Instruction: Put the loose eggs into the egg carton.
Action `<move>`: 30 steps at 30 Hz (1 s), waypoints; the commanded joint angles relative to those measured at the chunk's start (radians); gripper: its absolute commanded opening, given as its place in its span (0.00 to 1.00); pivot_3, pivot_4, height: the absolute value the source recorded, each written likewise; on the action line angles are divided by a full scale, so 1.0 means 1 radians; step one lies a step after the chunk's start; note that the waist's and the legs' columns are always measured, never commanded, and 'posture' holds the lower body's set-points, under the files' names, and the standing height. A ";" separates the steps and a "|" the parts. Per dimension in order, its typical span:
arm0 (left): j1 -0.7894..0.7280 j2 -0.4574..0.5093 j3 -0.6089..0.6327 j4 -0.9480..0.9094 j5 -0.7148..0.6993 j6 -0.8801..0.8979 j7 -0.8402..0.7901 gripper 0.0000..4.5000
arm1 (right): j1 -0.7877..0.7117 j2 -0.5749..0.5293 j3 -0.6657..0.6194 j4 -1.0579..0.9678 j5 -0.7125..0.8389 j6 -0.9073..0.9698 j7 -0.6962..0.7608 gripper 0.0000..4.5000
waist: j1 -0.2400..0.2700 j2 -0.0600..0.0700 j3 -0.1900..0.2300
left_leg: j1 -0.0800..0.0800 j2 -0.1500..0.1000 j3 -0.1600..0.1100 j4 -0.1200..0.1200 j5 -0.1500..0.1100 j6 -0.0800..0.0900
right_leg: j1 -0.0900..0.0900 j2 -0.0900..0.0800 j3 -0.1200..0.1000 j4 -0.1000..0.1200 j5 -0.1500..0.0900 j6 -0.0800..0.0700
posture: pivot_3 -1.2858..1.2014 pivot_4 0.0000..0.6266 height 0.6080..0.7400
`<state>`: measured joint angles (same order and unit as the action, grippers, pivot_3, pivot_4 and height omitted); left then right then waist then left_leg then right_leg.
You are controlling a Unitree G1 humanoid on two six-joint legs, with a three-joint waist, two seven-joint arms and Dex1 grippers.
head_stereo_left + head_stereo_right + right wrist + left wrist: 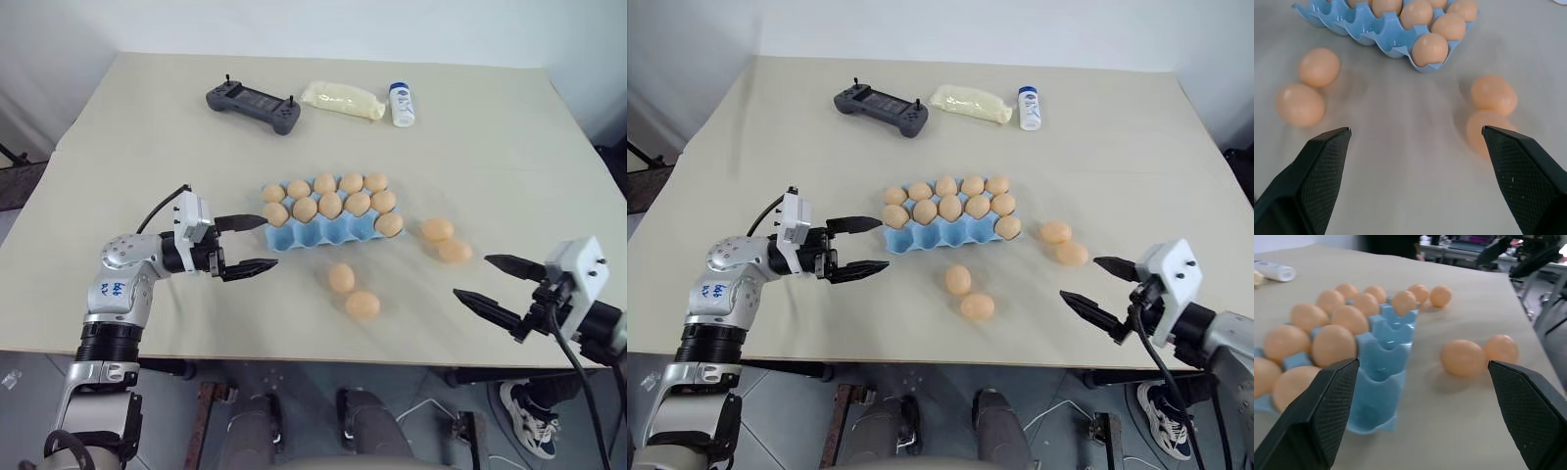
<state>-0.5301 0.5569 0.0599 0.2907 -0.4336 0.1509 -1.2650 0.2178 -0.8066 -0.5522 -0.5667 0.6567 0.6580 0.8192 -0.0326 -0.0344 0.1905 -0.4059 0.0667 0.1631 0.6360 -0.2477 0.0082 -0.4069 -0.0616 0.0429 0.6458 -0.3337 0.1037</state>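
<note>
Loose eggs (352, 291) uncovered beside egg carton (294, 238), its near cups bare; both grippers (243, 243) (500, 282) released, empty.

The light is bright and soft, and it falls evenly from above. The table (490, 127) looks pale with no glare. Small, soft shadows sit under the loose eggs (352, 291). In the right wrist view the eggs look smeared and blurry. In the left wrist view the egg carton (1378, 382) is fuzzy up close.
</note>
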 commanded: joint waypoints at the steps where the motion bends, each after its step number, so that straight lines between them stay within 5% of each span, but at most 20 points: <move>1: -0.027 -0.012 0.006 0.013 -0.019 -0.028 -0.034 1.00 | 0.039 0.008 -0.071 -0.057 0.035 0.013 -0.017 1.00 | 0.002 0.000 0.000 | 0.000 0.000 0.000 0.000 0.000 0.000 | 0.000 0.000 0.000 0.000 0.000 0.000 | 0.52 0.24 1.00; 11: -0.021 -0.024 0.009 -0.020 -0.020 -0.023 -0.035 1.00 | -0.127 0.087 0.086 0.120 -0.082 -0.101 -0.118 1.00 | -0.001 -0.001 -0.001 | 0.000 0.000 -0.001 0.001 0.001 0.001 | 0.001 0.000 -0.001 0.000 0.001 0.000 | 0.52 0.24 1.00; 30: 0.093 0.020 0.031 -0.154 -0.041 0.019 -0.013 1.00 | -0.235 0.021 0.427 0.098 -0.041 0.000 0.075 1.00 | -0.002 -0.001 -0.001 | 0.000 0.001 -0.002 0.000 0.001 0.001 | 0.001 -0.001 -0.001 0.000 0.001 0.000 | 0.52 0.24 1.00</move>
<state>-0.4419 0.5626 0.0717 0.1795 -0.4506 0.1735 -1.2735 -0.0001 -0.7762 -0.1416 -0.4501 0.6147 0.6655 0.8717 -0.0344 -0.0353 0.1898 -0.4059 0.0679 0.1614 0.6363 -0.2472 0.0093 -0.4064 -0.0629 0.0415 0.6456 -0.3331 0.1032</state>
